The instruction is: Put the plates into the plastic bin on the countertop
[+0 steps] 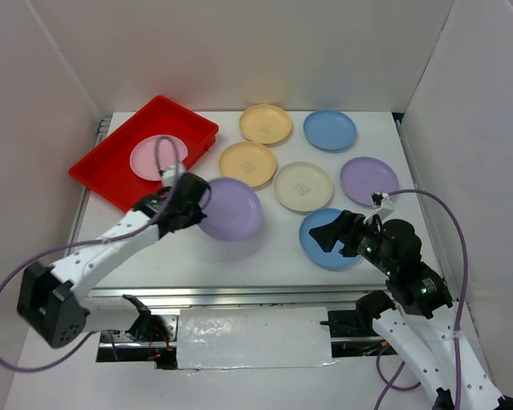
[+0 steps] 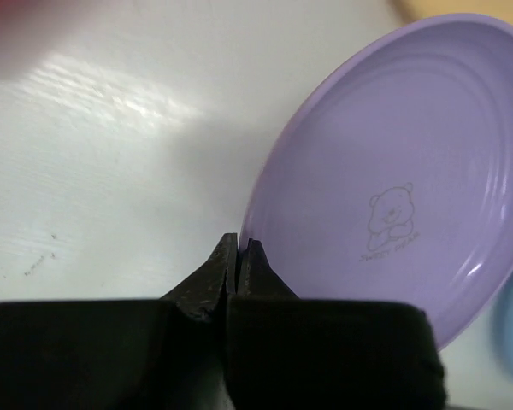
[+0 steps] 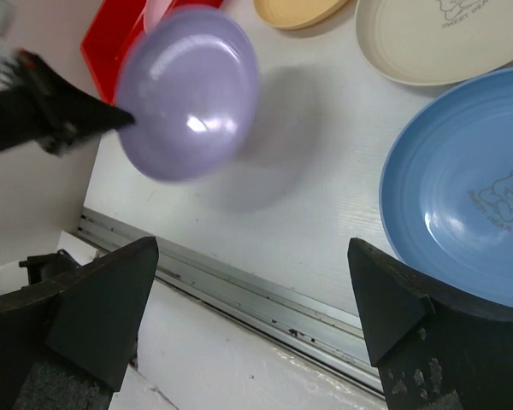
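Overhead and wrist views of the white counter (image 1: 278,246). At far left, the red bin (image 1: 103,166) sits at an angle near the left wall, with one pink plate (image 1: 152,159) lying flat inside it. Just right of the bin, the left fingers (image 1: 195,203) are pinched together on the left rim of a purple plate (image 1: 232,210). In the left wrist view they meet edge-on at that rim, and the plate's upper face, with its printed bear, is turned toward the camera. The right wrist view shows this plate tilted with a soft shadow on the counter beside it, so it appears to be raised off the surface, though the gap itself is not visible. Behind it, the near yellow plate (image 1: 248,164) and far yellow plate (image 1: 266,124) rest flat on the counter, followed to the right by the cream plate (image 1: 303,186), the far blue plate (image 1: 330,130) and a second purple plate (image 1: 368,179). All five lie outside the bin. At lower right, the right fingers (image 1: 329,237) are spread wide with nothing between them, above the left part of the near blue plate (image 1: 325,254), which lies flat.
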Controlling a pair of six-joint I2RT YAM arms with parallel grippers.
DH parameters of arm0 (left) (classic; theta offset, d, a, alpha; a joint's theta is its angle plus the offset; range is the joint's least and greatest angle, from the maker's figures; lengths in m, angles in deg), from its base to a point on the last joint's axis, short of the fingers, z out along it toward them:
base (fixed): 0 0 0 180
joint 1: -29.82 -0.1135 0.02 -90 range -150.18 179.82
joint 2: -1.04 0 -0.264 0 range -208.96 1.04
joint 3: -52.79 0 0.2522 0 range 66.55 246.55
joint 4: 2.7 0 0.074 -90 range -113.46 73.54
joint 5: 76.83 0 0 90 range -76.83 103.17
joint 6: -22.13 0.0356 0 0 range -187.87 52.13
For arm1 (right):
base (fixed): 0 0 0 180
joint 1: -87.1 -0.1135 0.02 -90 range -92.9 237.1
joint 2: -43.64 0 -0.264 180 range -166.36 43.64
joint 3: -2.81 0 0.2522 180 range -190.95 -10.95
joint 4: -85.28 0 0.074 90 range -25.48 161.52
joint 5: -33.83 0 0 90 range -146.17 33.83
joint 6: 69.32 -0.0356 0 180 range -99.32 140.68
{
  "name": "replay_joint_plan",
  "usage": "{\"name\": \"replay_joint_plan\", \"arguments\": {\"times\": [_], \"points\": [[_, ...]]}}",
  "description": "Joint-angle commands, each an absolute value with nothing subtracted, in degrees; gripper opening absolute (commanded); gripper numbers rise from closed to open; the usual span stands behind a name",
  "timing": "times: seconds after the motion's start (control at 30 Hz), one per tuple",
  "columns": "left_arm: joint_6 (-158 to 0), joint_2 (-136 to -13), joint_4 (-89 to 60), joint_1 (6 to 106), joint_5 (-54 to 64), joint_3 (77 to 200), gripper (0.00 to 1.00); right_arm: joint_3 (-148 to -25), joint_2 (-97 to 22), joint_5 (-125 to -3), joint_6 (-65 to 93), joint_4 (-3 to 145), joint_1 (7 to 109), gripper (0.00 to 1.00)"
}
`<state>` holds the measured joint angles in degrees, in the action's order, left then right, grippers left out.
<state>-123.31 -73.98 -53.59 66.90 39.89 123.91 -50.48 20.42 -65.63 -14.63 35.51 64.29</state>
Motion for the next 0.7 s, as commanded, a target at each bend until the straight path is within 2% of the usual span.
{"name": "replay_joint_plan", "arguments": {"times": [0.0, 0.13, 0.27, 0.4, 0.53, 0.63, 0.67], "points": [[-123.7, -65.9, -53.2, 55.8, 44.1, 128.4, 0.0, -50.5, 18.8, -66.5, -15.3, 39.2, 63.6, 1.0], [-122.2, -67.3, -48.1, 40.3, 36.7, 132.8, 0.0, -49.2, 17.7, -66.7, -15.4, 41.0, 63.4, 1.0], [-123.1, -79.4, -43.2, 26.0, 27.9, 139.4, 0.0, -48.4, 16.4, -66.2, -14.6, 42.0, 63.4, 1.0], [-123.1, -90.2, -38.6, 21.8, 24.6, 146.3, 0.0, -48.1, 14.6, -66.9, -14.0, 43.2, 63.5, 1.0], [-122.5, -100.6, -46.1, 20.9, 27.7, 158.6, 0.0, -48.0, 13.6, -68.0, -13.8, 44.2, 63.4, 1.0], [-122.4, -104.0, -46.0, 20.9, 28.2, 159.6, 0.0, -48.2, 13.1, -67.6, -13.2, 44.3, 63.5, 1.0], [-121.9, -104.4, -45.6, 20.6, 27.6, 159.5, 0.1, -48.6, 12.9, -67.4, -13.0, 44.2, 63.5, 1.0]]}}
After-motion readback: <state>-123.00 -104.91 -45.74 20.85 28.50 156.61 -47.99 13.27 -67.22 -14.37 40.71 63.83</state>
